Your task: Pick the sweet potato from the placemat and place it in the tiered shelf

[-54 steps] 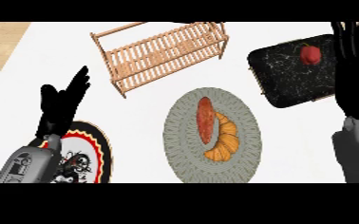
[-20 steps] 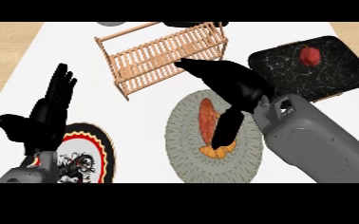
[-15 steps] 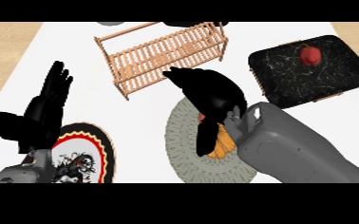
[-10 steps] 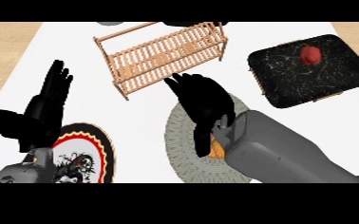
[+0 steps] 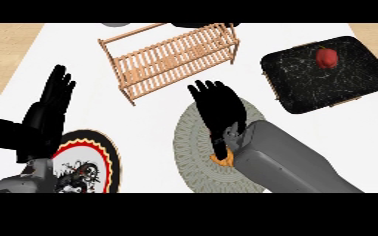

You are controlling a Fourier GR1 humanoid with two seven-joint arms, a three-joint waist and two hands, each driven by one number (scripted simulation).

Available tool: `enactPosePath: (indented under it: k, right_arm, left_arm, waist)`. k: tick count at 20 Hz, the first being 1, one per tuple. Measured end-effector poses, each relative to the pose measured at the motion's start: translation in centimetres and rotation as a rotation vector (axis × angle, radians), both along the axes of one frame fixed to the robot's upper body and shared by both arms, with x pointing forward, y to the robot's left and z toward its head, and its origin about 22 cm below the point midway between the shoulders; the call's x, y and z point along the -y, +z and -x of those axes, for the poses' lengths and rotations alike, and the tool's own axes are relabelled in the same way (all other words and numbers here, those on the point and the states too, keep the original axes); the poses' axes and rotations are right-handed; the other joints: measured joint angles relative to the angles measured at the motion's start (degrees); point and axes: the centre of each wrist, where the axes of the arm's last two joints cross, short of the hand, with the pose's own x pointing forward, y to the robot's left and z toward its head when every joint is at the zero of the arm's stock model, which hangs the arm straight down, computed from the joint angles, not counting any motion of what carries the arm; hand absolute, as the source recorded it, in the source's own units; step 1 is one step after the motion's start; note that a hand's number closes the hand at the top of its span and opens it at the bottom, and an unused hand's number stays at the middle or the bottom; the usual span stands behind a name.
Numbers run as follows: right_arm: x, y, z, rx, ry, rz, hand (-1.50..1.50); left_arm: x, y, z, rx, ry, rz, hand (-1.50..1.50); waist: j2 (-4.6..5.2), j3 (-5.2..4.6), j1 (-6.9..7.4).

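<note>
1. Sweet potato (image 5: 220,156): out of sight, on the round grey placemat (image 5: 193,150) near the desk's front edge; it is fully hidden under the right hand.
2. Right hand (image 5: 218,111): lies palm-down over the sweet potato, fingers (image 5: 201,89) straight and slightly spread, pointing toward the desk's back edge. Cannot tell whether it touches the sweet potato.
3. Tiered shelf (image 5: 171,57): wooden slats, lying toward the desk's back edge, just beyond the placemat.
4. Left hand (image 5: 46,117): rests open at the desk's left edge, fingers up and close together.
5. Patterned plate (image 5: 90,164): front-left corner, beside the left hand.
6. Dark speckled tray (image 5: 310,80): back-right, carrying a red item (image 5: 328,56).
</note>
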Motion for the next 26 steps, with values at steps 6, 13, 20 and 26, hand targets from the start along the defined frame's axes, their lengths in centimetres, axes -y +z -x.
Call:
enactPosePath:
  k: [6,13,20,26]
  right_arm:
    - [1.4,-2.2,-0.8,-0.007,-0.004,0.000,-1.50]
    - [2.3,-4.5,-1.2,-0.018,-0.006,0.008,-1.50]
    - [2.8,-6.6,-1.7,-0.016,0.010,-0.023,-1.50]
    - [2.5,-7.8,-2.0,-0.009,0.023,-0.049,-1.50]
  left_arm:
    - [0.1,-0.7,0.6,0.000,0.005,0.004,0.00]
    - [0.6,0.1,0.4,0.004,0.012,0.002,0.00]
    - [1.0,1.0,0.2,0.005,0.007,0.002,0.00]
    - [0.3,0.5,-0.4,0.006,0.008,-0.003,0.00]
  waist:
    - [0.04,0.01,0.03]
    - [0.02,0.01,0.02]
    - [0.01,0.01,0.02]
    - [-0.18,-0.10,0.04]
